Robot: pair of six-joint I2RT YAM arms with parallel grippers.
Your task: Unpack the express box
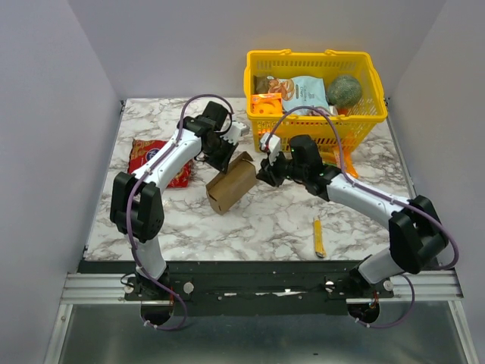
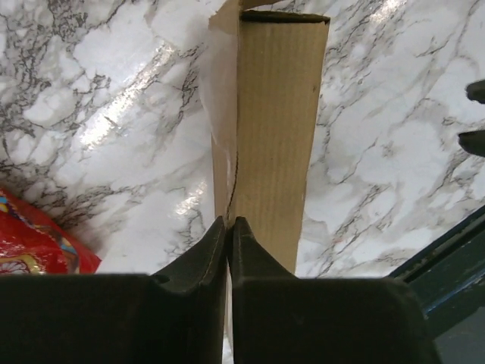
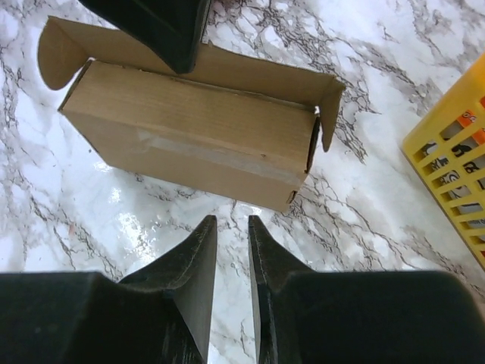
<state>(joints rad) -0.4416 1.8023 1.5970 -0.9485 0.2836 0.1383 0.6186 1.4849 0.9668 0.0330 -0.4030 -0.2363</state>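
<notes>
The express box (image 1: 231, 184), a brown cardboard mailer, is held up at a tilt above the marble table with its lid flap (image 3: 250, 72) folded open. My left gripper (image 1: 227, 155) reaches down onto the box's far side. In the left wrist view its jaws (image 2: 229, 221) are pressed together on the thin edge of the box (image 2: 273, 136). In the right wrist view the left gripper's dark fingers (image 3: 163, 30) pinch the flap from above. My right gripper (image 3: 233, 220) hovers just beside the box (image 3: 189, 133), apart from it, jaws nearly together with nothing between them.
A yellow plastic basket (image 1: 356, 114) with snack bags and a round green item stands at the back right, close behind the right arm. A red snack bag (image 1: 148, 155) lies at the left. A yellow pen-like tool (image 1: 319, 236) lies near the front right.
</notes>
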